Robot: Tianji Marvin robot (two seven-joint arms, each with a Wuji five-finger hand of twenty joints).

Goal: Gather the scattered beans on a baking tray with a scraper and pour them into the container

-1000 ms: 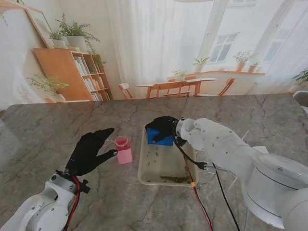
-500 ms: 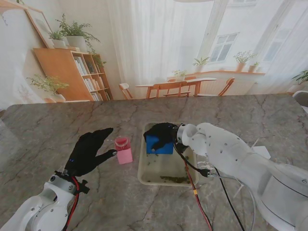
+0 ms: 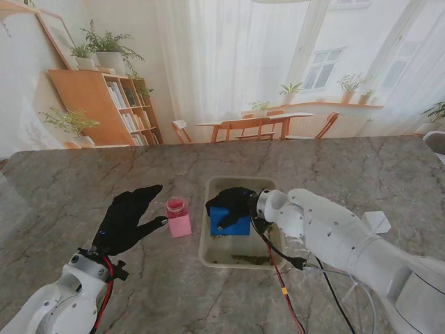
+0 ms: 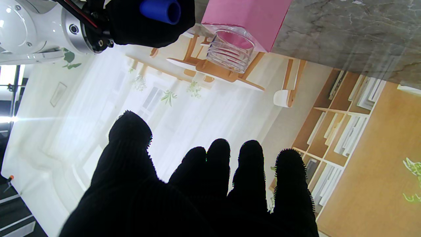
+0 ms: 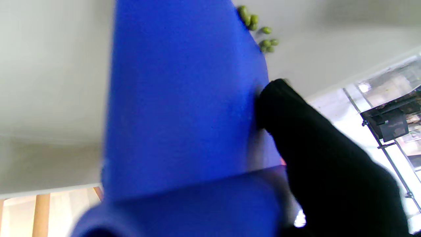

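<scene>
On the marble table (image 3: 83, 181), near its middle, sits a cream baking tray (image 3: 206, 245) with the right hand (image 3: 233, 200) inside it, fingers clamped around a blue scraper (image 3: 230, 221). From the stand's view the scraper stands upright about midway along the tray, its blade edge down on the tray floor. A dark line of green beans (image 3: 245, 259) lies along the tray wall nearest to me, with a few more specks between that line and the scraper. The right wrist camera is blurred, yet it shows 1 black finger (image 5: 296, 121) pressed against the blue blade and a small cluster of beans touching the blade's edge (roughly 8 can be made out).

Just left of the tray, apart from it, stands the pink container (image 3: 178, 216), upright with its clear threaded mouth uncovered. The left hand (image 3: 127, 217) hovers beside it with all 5 fingers spread and nothing in its grasp, thumb pointing toward the container without touching.
</scene>
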